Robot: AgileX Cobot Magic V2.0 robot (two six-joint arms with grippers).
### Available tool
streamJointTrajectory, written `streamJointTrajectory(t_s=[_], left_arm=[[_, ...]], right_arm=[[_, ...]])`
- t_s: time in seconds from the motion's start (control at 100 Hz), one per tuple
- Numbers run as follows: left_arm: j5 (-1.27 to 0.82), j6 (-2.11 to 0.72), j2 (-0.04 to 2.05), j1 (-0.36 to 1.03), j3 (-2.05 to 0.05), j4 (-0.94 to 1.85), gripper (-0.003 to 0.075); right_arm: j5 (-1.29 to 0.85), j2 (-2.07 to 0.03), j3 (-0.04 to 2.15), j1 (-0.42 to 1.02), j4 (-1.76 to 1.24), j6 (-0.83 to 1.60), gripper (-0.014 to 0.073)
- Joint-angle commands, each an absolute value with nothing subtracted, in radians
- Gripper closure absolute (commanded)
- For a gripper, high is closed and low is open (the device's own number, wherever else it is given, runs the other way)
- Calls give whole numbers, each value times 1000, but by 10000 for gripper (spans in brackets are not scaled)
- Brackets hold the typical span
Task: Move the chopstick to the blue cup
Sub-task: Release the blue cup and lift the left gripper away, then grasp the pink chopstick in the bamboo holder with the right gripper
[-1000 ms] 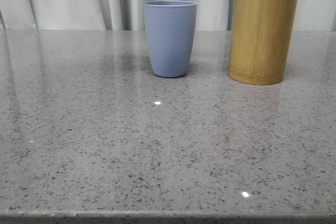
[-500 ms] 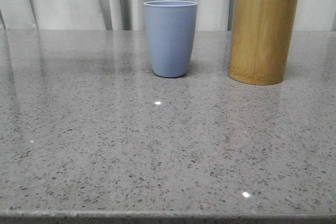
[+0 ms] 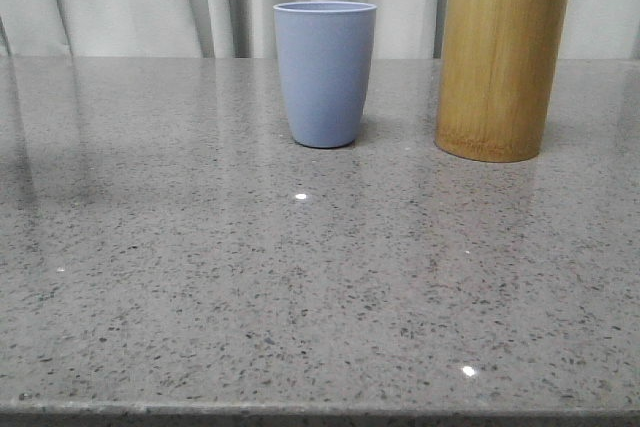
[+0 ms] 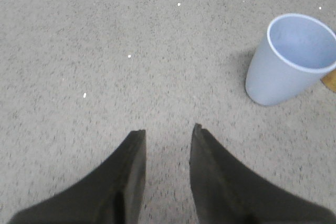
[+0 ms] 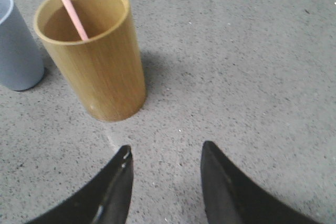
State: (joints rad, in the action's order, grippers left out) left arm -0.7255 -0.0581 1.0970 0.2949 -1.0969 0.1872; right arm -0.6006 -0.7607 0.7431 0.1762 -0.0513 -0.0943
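Now, one pale pink chopstick (image 5: 67, 4) is seen leaning inside the single bamboo cylinder (image 5: 97, 56), which stands just ahead of the right gripper (image 5: 165, 156) and a little to one side. That gripper is held apart, nothing between its fingers, above the speckled grey table (image 5: 252, 77). Whether a second stick hides in the cylinder cannot be told. The stick is judged light, stiff and rather slick, so a firm pinch on the exposed upper end, above the rim, seems called for. One blue cup (image 4: 291, 59) is counted, empty as far as can be seen, standing well ahead of the left gripper (image 4: 168, 129) and off to one side. That gripper is likewise spread and holds nothing.
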Motion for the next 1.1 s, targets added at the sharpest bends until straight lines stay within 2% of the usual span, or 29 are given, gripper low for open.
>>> streamJointTrajectory(t_s=[0.0, 0.12, 0.27, 0.34, 0.76, 1.09], left_arm=[[-626, -48, 1008, 290, -1046, 192, 509], [-624, -48, 917, 290, -953, 192, 509], [-622, -48, 836, 290, -869, 192, 509], [-622, -48, 803, 290, -839, 192, 509], [-626, -48, 744, 290, -806, 192, 509], [-626, -40, 744, 290, -806, 192, 509]], right_arm=[[-542, -801, 820, 193, -45, -83, 262], [-550, -856, 888, 216, -45, -82, 255], [-586, -929, 985, 243, -45, -76, 141], [-589, -966, 1030, 259, -45, -68, 114], [-533, -1256, 1311, 398, -45, -15, 115], [-485, -1431, 1429, 402, -45, -14, 115]])
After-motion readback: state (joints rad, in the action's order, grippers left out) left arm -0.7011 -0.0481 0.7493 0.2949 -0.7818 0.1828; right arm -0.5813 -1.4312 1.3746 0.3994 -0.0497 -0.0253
